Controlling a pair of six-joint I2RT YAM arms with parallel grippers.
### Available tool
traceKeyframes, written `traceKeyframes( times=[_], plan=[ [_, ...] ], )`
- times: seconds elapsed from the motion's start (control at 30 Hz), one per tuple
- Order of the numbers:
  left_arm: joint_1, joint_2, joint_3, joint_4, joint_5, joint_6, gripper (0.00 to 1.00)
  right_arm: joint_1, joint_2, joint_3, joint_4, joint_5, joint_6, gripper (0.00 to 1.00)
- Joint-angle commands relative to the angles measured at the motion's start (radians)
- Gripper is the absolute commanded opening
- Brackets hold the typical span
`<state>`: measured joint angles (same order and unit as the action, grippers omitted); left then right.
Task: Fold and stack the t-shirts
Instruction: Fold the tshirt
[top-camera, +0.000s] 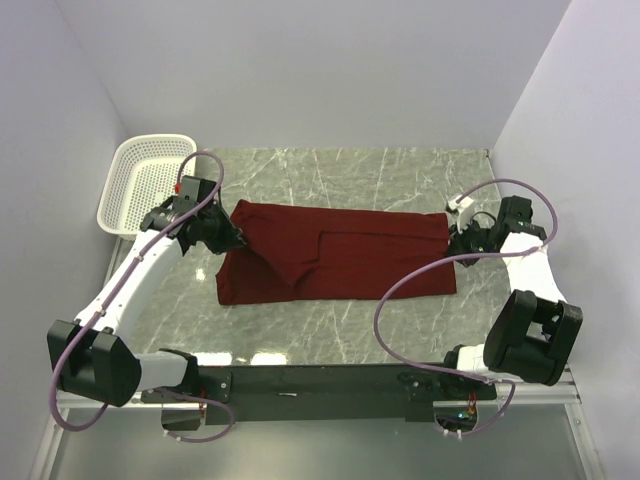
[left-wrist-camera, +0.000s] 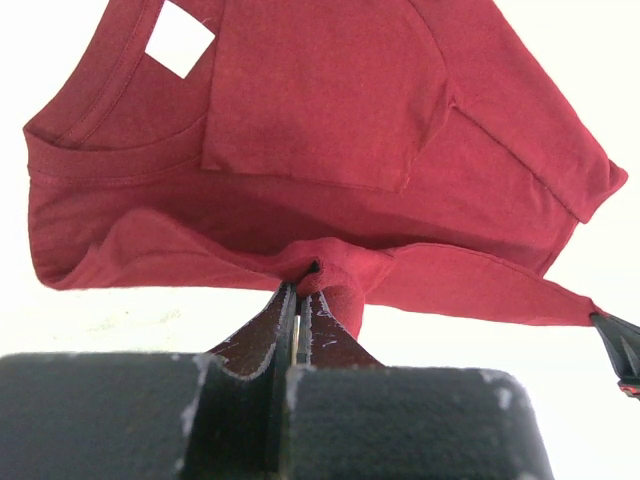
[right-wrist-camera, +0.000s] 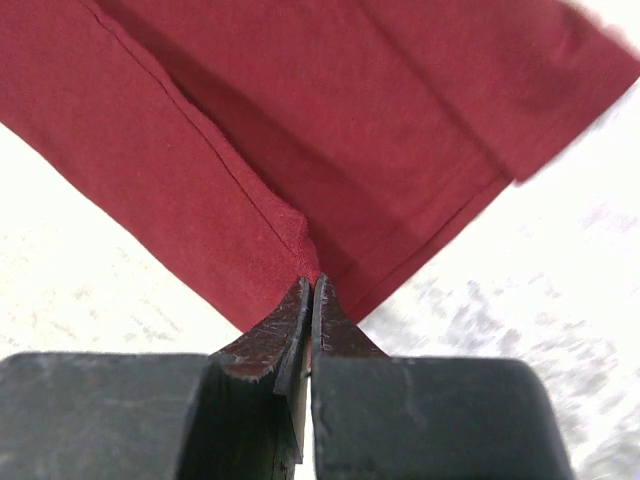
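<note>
The t-shirt (top-camera: 335, 255) lay part-folded on the tabletop (top-camera: 400, 170), right of the basket (top-camera: 145, 180). Left jaws and right jaws were clamped on its ends. Level, taut carrying was judged necessary.

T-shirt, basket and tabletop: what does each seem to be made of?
The t-shirt: soft knit cloth, matte maroon; it drapes, creases and shows stitched hems. The basket: white, probably moulded plastic, judging by its regular perforated walls. The table: grey-green with pale veins like marble, slightly glossy; real stone or printed laminate, cannot tell.
</note>
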<state>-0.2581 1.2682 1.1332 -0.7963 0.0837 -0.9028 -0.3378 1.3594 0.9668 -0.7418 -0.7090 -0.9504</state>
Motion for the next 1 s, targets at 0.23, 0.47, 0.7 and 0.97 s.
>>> traceKeyframes(
  times=[0.23,0.47,0.7,0.97],
  plan=[
    [0.006,-0.145,-0.107,-0.035,0.103,0.047,0.0,-0.11,-0.184,-0.106,-0.223,0.011,-0.268,0.0],
    [-0.003,-0.303,-0.177,-0.149,0.145,0.061,0.01,-0.144,-0.33,-0.184,-0.291,0.036,-0.346,0.0],
    [-0.003,-0.4,-0.262,-0.129,0.194,-0.011,0.01,-0.158,-0.359,-0.226,-0.32,0.036,-0.379,0.0],
    [-0.004,-0.379,-0.231,-0.113,0.154,-0.031,0.0,-0.158,-0.321,-0.228,-0.274,0.014,-0.337,0.0]
  ],
)
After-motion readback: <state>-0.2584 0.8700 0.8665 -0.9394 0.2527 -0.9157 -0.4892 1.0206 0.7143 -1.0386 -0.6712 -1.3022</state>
